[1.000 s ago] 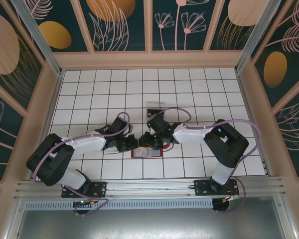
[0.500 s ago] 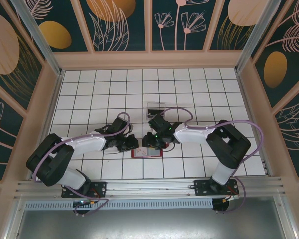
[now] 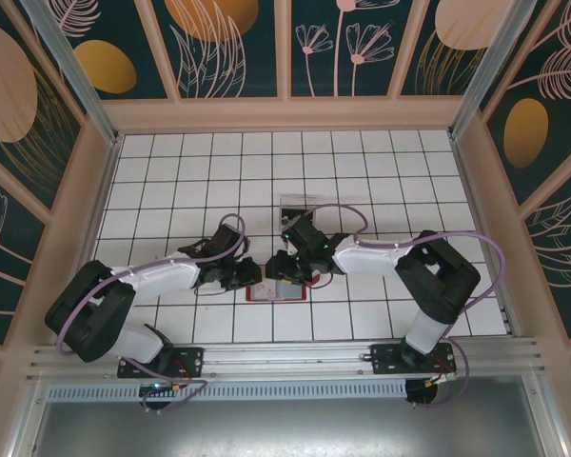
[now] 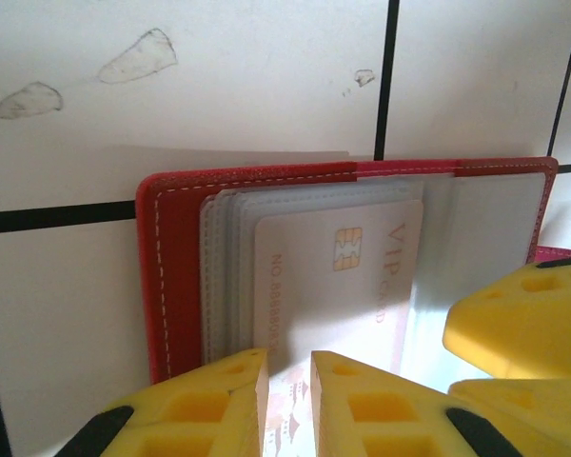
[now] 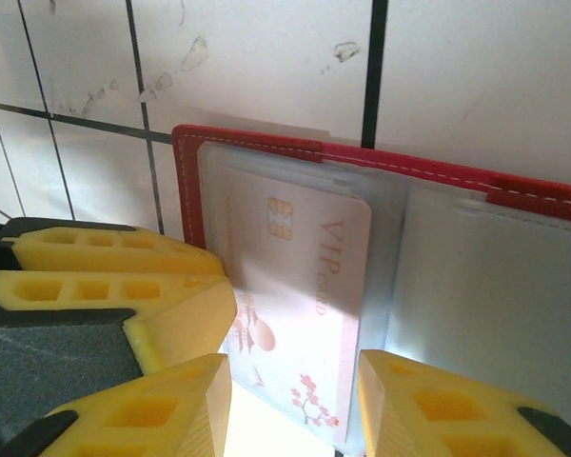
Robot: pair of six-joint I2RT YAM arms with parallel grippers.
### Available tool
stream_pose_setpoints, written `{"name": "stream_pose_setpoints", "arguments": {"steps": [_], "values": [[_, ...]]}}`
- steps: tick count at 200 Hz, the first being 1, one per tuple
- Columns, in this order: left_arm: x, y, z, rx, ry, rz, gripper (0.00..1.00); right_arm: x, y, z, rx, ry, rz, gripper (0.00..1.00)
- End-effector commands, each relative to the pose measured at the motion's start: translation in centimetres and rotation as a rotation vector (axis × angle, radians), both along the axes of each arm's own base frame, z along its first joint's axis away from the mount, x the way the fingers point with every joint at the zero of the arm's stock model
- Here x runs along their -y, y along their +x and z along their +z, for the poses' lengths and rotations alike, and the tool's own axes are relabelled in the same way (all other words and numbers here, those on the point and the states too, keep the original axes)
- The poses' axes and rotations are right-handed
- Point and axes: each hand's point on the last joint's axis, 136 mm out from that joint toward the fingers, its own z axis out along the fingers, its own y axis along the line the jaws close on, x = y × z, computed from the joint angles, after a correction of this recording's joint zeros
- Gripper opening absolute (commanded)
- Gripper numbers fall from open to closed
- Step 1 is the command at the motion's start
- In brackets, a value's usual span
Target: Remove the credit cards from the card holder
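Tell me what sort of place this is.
Probably a robot test booth, not a home: a white gridded tabletop, leaf-patterned wall panels boxing it in, and an aluminium rail along the near edge.

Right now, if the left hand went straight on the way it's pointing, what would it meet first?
Most likely the pale card in the open red wallet: the left hand points straight at its near end. The gap to it is unclear.

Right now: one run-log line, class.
red folding wallet: open flat; pale VIP chip card: inside wallet; left end effector: slightly open; right end effector: straddling card, grip unclear
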Motion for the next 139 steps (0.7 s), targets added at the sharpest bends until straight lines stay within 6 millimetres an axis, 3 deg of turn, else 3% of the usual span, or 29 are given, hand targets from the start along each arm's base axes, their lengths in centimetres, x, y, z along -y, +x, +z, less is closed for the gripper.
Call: {"name": "stream_pose_setpoints", "arguments": {"steps": [1,139], "values": [[-0.2,0.3,0.7,0.016,0.019,0.012,0.20,-0.7,0.1,0.2,-0.012,0.032,0.004,0.40],[-1.1,0.5,1.0,0.037,0.060,0.026,0.16,-1.4,0.0,-0.9,-0.031,0.023,0.024,0.40]]}}
